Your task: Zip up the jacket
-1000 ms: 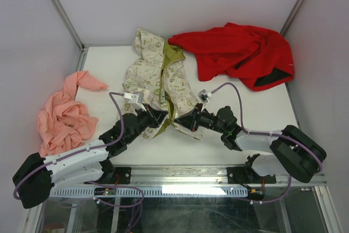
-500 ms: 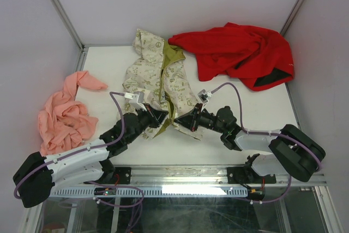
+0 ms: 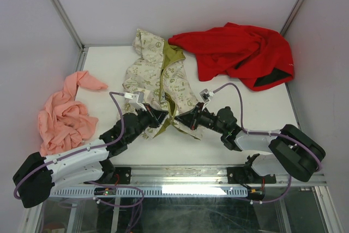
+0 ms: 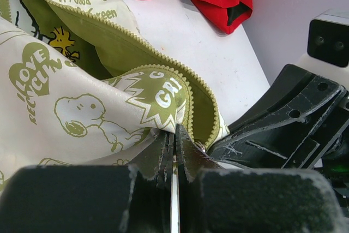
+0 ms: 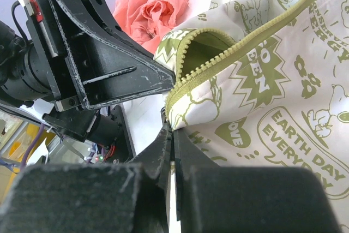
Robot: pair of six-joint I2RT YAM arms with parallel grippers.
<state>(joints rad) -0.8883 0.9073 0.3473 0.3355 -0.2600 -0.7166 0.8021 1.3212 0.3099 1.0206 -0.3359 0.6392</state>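
Lying in the middle of the white table [image 3: 229, 140], the jacket [image 3: 163, 80] is spread out with its front open, so the green inside shows down the middle. Its top end points to the far wall and its bottom end is close to the two arms. The left gripper [image 3: 162, 115] is squeezed tight on the bottom corner of one front edge, with the cloth pinched between its fingers [image 4: 152, 165]. The right gripper [image 3: 179, 119] is squeezed tight on the bottom of the other front edge, right beside the green zipper teeth [image 5: 256, 34]. The two grippers are very close, tip to tip. The zipper is not joined, and its two rows of teeth lie apart. A red garment [image 3: 240, 53] lies at the far right, right up against the jacket's top. A pink garment [image 3: 62, 115] sits in a heap at the left edge, apart from the jacket.
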